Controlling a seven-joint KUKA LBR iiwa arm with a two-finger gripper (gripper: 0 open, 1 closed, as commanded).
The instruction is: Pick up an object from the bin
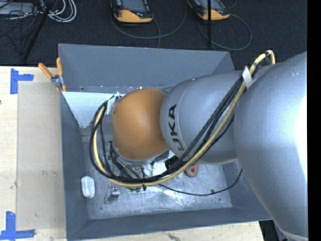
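Nearest, the arm (225,119) and its orange wrist cover (138,129) are seen over the middle of the bin (150,64); whether the fingers beneath are released or clenched cannot be told. A small white rounded piece (88,186) near the front left corner is judged light, stiff and slippery, and best taken across its narrow sides.

Setting: robotics lab, test cell.
Robot: large silver industrial arm (241,129), "UKA" lettering on its casing, cable bundle strapped along it; centre to right of frame.
Work area: grey metal bin (145,54), centre.
Upper edge: dark floor (150,31); loose cables (55,4) upper left; two orange-and-black handheld units (131,8) (208,6) with trailing leads.
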